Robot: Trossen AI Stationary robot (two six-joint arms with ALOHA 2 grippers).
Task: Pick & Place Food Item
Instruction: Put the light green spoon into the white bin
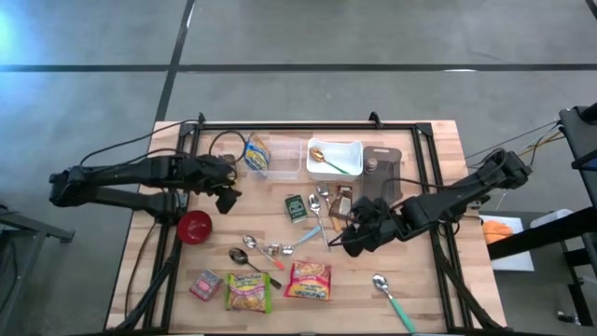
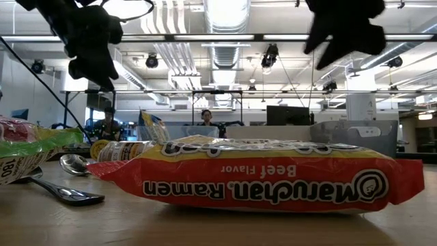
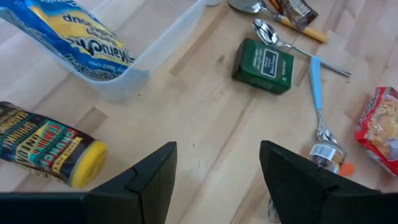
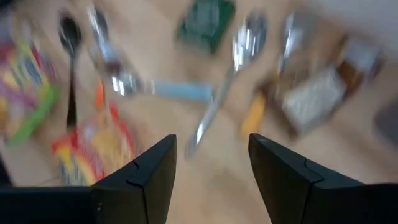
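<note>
While both grippers hang above the surface (image 1: 438, 149) with jaws spread and empty, the left gripper (image 1: 227, 191) sits near the clear bin (image 1: 280, 159) holding a blue-yellow ramen pack (image 1: 258, 154). The right gripper (image 1: 350, 238) hovers by the spoons (image 1: 322, 210). The red ramen pack (image 1: 309, 280) lies flat near the front edge.

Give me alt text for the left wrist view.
The open left gripper hovers over bare wood. Beyond it lie a green box, a blue-handled spoon, a yellow-capped tube and a clear tub holding a blue-and-yellow packet.
</note>
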